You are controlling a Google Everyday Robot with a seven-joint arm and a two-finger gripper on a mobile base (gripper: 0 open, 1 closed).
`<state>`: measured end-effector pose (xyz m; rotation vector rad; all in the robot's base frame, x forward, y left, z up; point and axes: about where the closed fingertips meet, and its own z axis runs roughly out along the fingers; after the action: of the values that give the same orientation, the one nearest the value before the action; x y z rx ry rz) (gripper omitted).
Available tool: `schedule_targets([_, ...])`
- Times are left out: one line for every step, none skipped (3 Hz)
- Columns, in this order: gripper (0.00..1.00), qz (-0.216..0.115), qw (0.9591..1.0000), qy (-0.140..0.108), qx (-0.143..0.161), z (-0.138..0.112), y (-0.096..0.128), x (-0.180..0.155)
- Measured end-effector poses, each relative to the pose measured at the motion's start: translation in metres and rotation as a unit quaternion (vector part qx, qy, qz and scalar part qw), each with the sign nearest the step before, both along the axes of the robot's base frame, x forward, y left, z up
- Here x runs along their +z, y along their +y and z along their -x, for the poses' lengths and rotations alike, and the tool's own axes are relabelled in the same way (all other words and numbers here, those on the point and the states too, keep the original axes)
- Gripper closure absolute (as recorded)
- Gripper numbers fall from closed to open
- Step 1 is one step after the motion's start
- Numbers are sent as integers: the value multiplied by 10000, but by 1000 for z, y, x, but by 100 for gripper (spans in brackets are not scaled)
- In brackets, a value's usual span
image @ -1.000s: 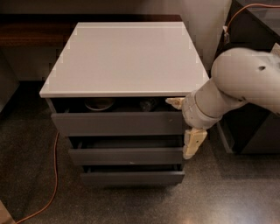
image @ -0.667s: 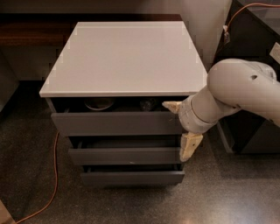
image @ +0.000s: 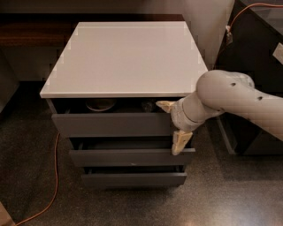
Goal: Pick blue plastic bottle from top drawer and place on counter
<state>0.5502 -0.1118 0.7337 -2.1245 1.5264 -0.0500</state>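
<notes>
3 dark grey drawers are stacked under the counter point(image: 128, 57), a smooth white-grey slab. Each drawer is pulled out a little, the lower ones less far. The top drawer point(image: 110, 124) shows only a narrow, shadowed opening between its front panel and the counter's overhanging edge. That overhang covers most of the drawer's inside. In the opening, left of centre, sits a pale, round, bowl-like dish point(image: 101, 105).

Behind the cabinet on the left runs a dark brown wooden surface point(image: 35, 33). 1 orange cable point(image: 55, 176) trails over the speckled floor on the left, and another orange cable point(image: 247, 9) crosses the upper right above a dark cabinet point(image: 256, 48). The robot's pale grey arm point(image: 230, 95) reaches in from the right and hides the top drawer's right end.

The gripper point(image: 174, 123) is at the right end of the top drawer's front panel, spread wide and holding nothing. 1 tan finger point(image: 166, 106) points left into the opening. The other finger point(image: 181, 142) hangs down in front of the panel to the second drawer point(image: 128, 156).

I cannot make out the blue plastic bottle for certain. A small dim shape point(image: 148, 105) lies in the drawer's shadow just left of the upper finger, and I cannot tell if they touch.
</notes>
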Motion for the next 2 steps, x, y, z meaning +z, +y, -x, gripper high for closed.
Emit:
schedule_targets([0, -33, 10000, -62, 62, -24, 4, -21])
schedule_targets([0, 43, 9999, -104, 100, -43, 6, -44])
